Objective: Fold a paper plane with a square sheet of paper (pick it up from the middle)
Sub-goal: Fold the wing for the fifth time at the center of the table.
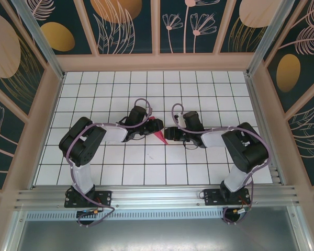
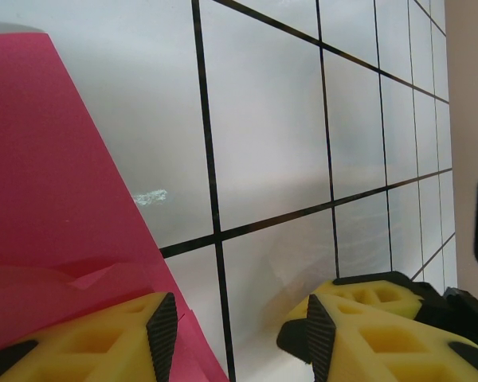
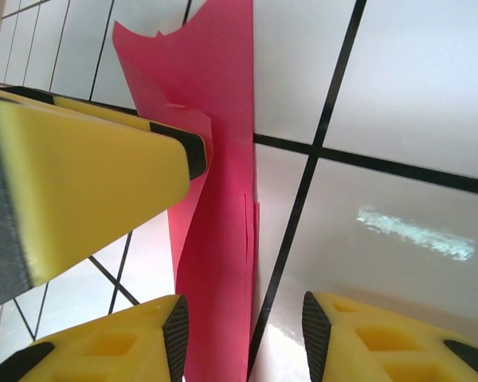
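Between the two grippers, near the middle of the table [image 1: 199, 89], the paper plane [image 1: 158, 130] is seen lying flat as a narrow folded dart, its long axis running away from the arm bases and its tip pointed back toward them. The right gripper [image 3: 243, 330] is set astride it, jaws roughly half open and nothing pinched, with the paper passing lengthwise through the gap. The left gripper [image 2: 235, 326] is also half open and empty, one finger over the paper's edge, so the right is judged better placed.
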Tool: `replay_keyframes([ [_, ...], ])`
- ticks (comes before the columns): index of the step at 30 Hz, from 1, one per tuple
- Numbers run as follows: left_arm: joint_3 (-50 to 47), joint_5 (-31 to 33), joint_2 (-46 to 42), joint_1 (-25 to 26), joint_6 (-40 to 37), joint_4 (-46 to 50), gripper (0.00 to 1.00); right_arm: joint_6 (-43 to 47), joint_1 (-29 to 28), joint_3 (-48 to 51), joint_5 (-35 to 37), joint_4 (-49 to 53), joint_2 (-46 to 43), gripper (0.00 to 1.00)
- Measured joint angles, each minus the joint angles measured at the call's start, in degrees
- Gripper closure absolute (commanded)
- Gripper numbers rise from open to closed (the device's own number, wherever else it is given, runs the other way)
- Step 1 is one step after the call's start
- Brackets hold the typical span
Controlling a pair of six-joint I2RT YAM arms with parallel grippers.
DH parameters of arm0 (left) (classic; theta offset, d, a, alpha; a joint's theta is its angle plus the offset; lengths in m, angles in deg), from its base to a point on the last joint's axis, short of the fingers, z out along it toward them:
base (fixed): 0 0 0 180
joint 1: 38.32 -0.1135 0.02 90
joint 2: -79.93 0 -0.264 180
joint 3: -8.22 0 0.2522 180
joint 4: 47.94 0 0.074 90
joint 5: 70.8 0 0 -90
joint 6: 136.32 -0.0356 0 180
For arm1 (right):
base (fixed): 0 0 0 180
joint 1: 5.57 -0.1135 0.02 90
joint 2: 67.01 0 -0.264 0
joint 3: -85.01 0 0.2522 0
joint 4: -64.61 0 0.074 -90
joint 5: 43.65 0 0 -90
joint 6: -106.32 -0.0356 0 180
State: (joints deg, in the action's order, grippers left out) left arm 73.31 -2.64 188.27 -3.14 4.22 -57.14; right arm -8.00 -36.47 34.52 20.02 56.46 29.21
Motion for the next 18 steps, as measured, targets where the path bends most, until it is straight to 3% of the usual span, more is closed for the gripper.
replay_keyframes([
  [10, 0.3, 0.0, 0.1, 0.0, -0.1, 0.2, 0.51, 12.9, -4.0, 3.0, 4.3, -1.5, -6.4, 0.53],
  [18, 1.0, 0.0, 0.3, 0.0, -0.4, 0.5, 0.51, 19.0, -7.6, 2.6, 9.0, -1.2, -5.2, 0.54],
])
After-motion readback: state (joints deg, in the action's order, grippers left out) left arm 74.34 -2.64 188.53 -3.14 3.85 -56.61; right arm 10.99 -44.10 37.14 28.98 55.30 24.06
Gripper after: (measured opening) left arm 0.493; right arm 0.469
